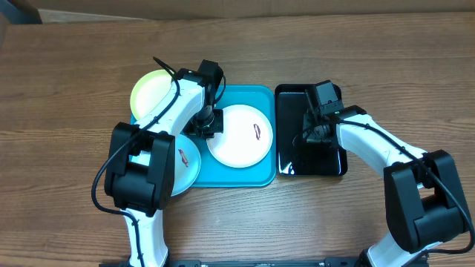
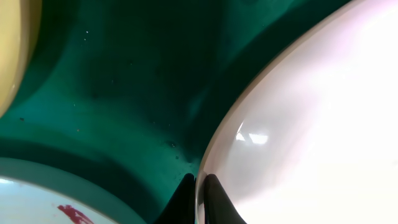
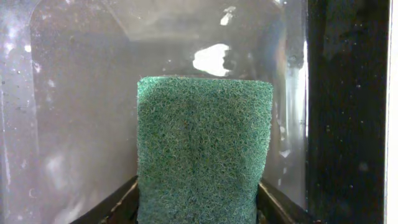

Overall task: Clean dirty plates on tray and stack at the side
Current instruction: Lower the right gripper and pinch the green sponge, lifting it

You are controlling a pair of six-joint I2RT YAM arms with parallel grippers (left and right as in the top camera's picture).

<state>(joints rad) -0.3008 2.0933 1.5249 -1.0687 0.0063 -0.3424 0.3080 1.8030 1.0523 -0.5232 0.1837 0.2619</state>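
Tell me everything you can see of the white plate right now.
The white plate is round, glossy and plastic-looking, with a shallow raised rim and a small reddish-brown smear right of centre. It sits on the turquoise tray, in its right half. The left pincer clamps its left rim; nothing else visibly touches it.

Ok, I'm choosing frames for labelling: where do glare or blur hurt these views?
Left wrist: the round white plastic plate is blown out, soft. Right wrist: hazy light reflections on the glossy black tray; the green scouring sponge is sharp. Overhead: even, clear.
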